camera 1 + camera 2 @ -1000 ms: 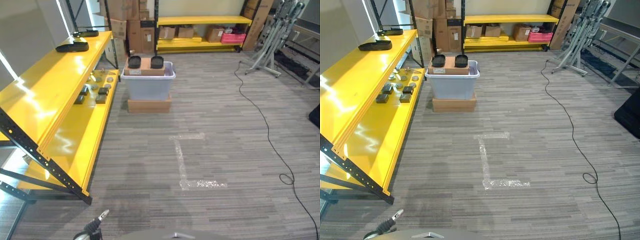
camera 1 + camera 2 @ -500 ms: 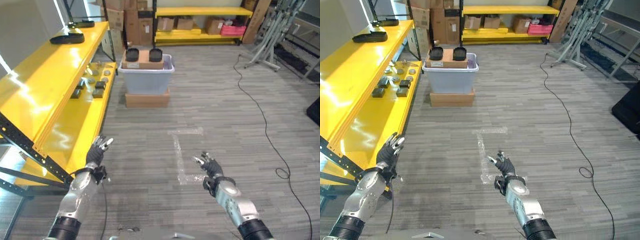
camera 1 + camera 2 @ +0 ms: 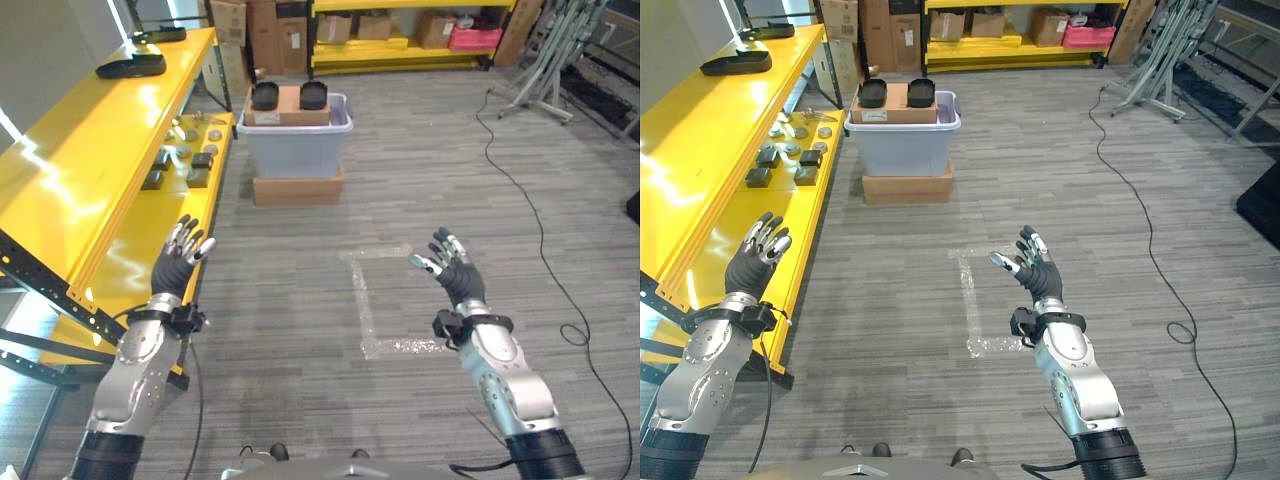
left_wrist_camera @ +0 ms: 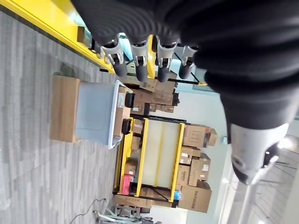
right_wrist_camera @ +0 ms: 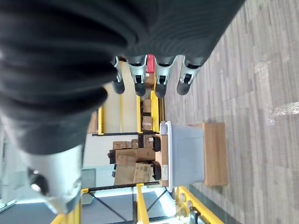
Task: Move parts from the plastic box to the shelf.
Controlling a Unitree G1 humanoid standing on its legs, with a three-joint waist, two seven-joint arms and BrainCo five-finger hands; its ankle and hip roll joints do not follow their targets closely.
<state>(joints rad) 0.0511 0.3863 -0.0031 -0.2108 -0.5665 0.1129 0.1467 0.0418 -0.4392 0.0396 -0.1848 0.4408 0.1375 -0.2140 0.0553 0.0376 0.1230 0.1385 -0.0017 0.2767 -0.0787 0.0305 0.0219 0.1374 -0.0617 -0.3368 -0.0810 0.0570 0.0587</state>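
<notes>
Left eye view: plastic box (image 3: 297, 155) far ahead of empty hands (fingers straight).

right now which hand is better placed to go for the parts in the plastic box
Neither is close: the plastic box stands well ahead on a cardboard box. The left hand, open and empty, hangs by the yellow shelf; the right hand, also open, has bare floor ahead. Slight edge: right.
</notes>
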